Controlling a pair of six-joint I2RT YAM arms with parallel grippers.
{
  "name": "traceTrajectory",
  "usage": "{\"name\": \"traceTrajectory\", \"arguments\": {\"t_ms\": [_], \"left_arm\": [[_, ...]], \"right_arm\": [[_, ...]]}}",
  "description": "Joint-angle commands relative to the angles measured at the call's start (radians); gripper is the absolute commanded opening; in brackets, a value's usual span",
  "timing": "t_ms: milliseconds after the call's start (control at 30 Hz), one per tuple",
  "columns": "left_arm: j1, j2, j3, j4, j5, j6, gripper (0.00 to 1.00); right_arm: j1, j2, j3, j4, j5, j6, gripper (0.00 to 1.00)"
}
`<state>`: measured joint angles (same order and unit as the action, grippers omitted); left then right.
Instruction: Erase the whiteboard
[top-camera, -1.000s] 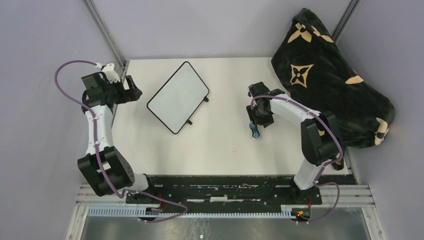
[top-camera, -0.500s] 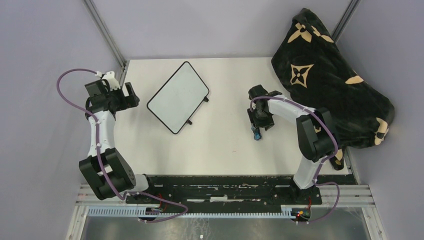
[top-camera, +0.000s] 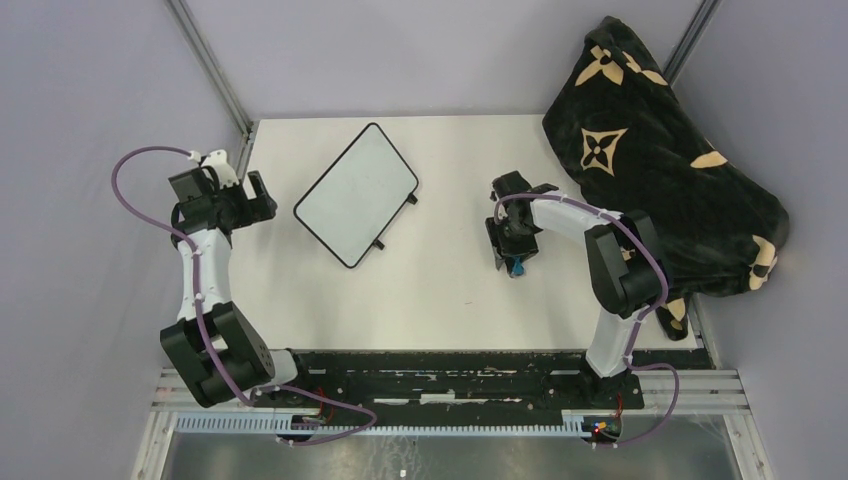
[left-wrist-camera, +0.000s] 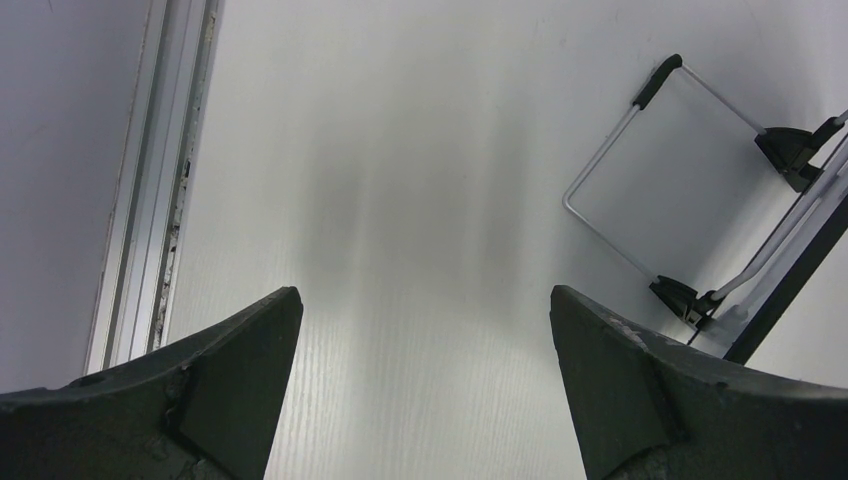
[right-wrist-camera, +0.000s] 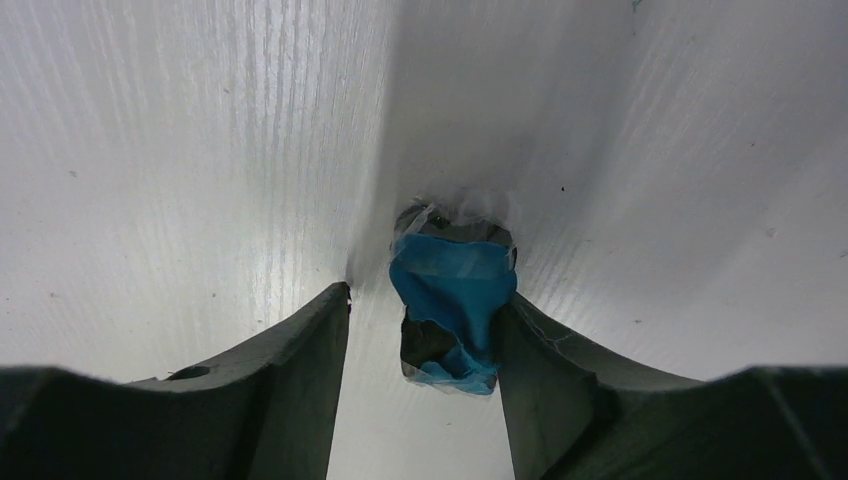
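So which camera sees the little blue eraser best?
The right wrist view: the blue eraser fills the middle, close up between the fingers. The top view shows just a tiny blue speck under the right arm. The left wrist view misses it.

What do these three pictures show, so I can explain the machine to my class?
Two robot arms are bolted at the near edge of a white table. One picture looks down from above; the other two come from a camera on each wrist, its own dark fingers showing below. On the table lies a whiteboard with no writing; a black patterned blanket sits at the right. The left hand is open and empty. The right hand has a finger either side of a small blue eraser, a gap on one side, so not gripped, it seems.
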<state>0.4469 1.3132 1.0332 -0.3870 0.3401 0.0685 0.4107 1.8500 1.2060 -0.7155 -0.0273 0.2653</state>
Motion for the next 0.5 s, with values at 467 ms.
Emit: {"name": "traceTrajectory", "arguments": {"t_ms": [467], "left_arm": [[0.007, -0.047, -0.155, 0.07, 0.09, 0.083, 0.99]], "right_arm": [[0.005, -0.079, -0.042, 0.127, 0.045, 0.01, 1.0]]}}
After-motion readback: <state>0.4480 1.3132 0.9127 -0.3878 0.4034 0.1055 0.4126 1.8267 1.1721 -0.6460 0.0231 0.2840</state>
